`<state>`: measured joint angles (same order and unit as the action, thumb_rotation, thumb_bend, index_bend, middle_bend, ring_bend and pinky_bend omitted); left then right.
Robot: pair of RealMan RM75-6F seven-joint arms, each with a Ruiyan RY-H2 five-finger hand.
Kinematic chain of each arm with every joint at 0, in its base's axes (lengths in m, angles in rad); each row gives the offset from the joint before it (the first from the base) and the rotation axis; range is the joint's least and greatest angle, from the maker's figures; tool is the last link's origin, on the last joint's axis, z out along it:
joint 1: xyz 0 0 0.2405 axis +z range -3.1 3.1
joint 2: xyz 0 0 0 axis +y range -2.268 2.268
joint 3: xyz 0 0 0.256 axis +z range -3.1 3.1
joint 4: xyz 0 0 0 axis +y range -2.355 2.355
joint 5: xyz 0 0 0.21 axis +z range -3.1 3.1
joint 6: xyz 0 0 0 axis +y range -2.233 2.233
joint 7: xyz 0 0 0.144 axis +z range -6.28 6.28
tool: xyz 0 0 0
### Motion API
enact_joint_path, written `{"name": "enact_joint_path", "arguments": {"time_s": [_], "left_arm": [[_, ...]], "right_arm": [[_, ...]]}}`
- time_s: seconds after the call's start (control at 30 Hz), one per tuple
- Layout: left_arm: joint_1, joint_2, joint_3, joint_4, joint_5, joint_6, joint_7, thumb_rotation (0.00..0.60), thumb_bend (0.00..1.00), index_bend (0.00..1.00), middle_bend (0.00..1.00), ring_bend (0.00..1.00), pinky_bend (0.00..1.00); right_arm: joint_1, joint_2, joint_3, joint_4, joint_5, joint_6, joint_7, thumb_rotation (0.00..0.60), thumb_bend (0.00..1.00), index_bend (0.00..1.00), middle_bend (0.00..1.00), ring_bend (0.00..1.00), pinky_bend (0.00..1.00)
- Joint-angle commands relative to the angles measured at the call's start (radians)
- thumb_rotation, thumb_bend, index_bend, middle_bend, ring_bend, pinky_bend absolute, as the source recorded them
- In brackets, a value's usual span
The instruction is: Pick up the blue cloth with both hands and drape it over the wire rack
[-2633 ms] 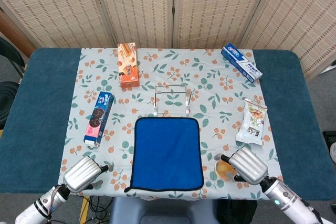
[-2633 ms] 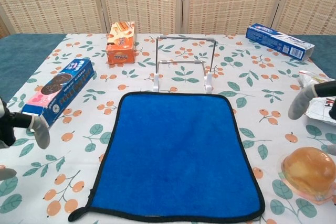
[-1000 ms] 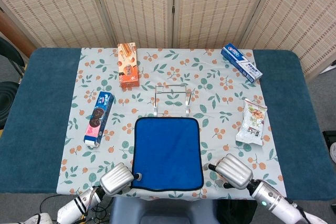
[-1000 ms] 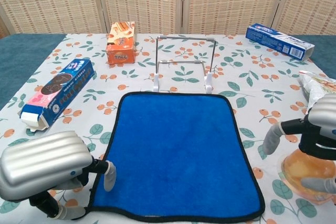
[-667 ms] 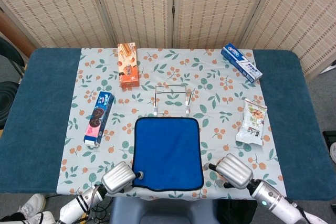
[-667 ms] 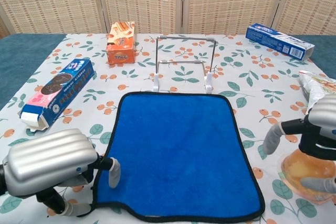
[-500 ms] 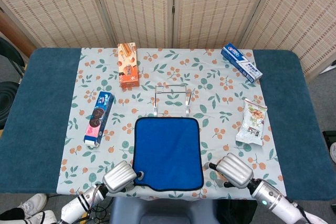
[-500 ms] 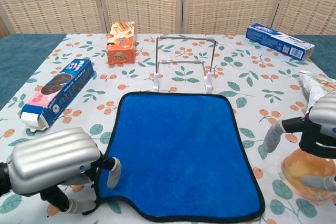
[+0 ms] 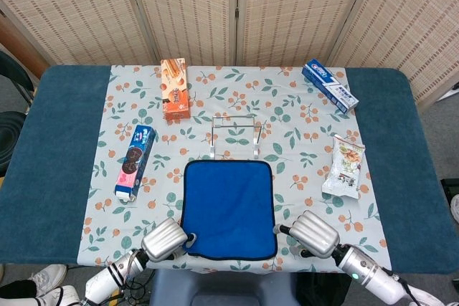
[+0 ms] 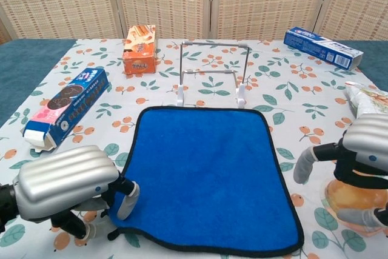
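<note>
The blue cloth (image 9: 228, 208) (image 10: 206, 174) lies flat on the floral tablecloth, just in front of the upright wire rack (image 9: 235, 134) (image 10: 212, 74). My left hand (image 9: 165, 239) (image 10: 66, 189) is at the cloth's near-left corner. It has thumb and a finger (image 10: 125, 196) apart at that corner, and the corner is pushed in and slightly lifted. My right hand (image 9: 312, 233) (image 10: 364, 162) hovers by the cloth's near-right edge with fingers apart. One finger (image 10: 303, 165) points at the edge, a little short of it, holding nothing.
A blue cookie box (image 9: 134, 161) (image 10: 63, 107) lies at the left and an orange box (image 9: 174, 88) (image 10: 140, 48) behind it. A toothpaste box (image 9: 330, 85) (image 10: 322, 47) is at the far right, with a snack bag (image 9: 344, 166) nearer. A wrapped bun (image 10: 348, 195) sits under my right hand.
My left hand came in from the left, pushed the cloth's near-left corner inward. My right hand shifted left toward the cloth's right edge.
</note>
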<state>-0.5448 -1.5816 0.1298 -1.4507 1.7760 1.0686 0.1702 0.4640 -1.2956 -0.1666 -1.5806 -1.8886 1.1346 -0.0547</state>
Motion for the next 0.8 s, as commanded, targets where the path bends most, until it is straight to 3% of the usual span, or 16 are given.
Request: {"name": "enact_joint_path", "arguments": {"time_s": [0.03, 0.8], "left_arm": [[0.0, 0.0, 0.002, 0.0, -0.004, -0.001, -0.002, 0.6, 0.37, 0.57, 1.0, 0.96, 1.0], [0.002, -0.004, 0.018, 0.003, -0.017, 0.015, -0.022, 0.6, 0.37, 0.57, 1.0, 0.96, 1.0]], "right_arm": [[0.013, -0.022, -0.002, 0.011, -0.016, -0.014, -0.016, 0.6, 0.28, 0.36, 0.93, 0.9, 1.0], [0.071, -0.15, -0.035, 0.103, -0.04, -0.096, -0.066, 0.6, 0.28, 0.37, 0.93, 0.9, 1.0]]}}
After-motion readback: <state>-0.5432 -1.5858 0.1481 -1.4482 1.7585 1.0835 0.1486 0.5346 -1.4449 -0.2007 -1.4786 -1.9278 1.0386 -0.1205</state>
